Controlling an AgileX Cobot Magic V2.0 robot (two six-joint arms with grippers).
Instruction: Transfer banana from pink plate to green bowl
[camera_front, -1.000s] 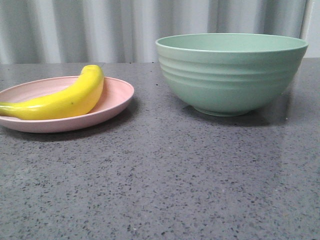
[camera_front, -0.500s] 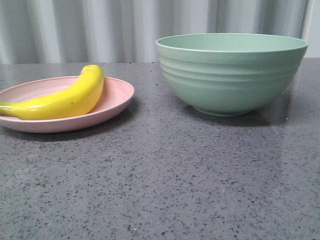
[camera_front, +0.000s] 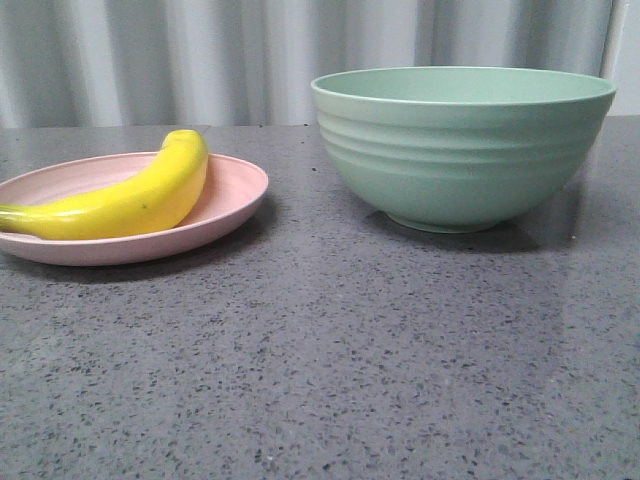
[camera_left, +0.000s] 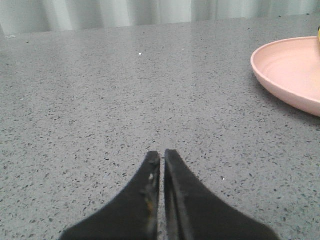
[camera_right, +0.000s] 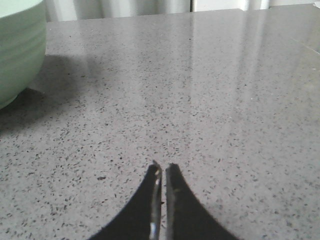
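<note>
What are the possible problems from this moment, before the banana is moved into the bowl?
The banana is glossy and curved, so it may slip out of a pinch. The pink plate is shallow and could slide if pushed. The green bowl has a tall wall; a low carry might hit its rim. Both tools, left and right, are shut.

Staged test bench, speckled grey stone-look tabletop (camera_front: 330, 350), pale pleated curtain (camera_front: 200, 60) closing off the background

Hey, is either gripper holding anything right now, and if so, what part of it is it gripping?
Nothing is held. The left gripper and right gripper are both shut and empty above bare table. The banana lies untouched on the pink plate.
</note>
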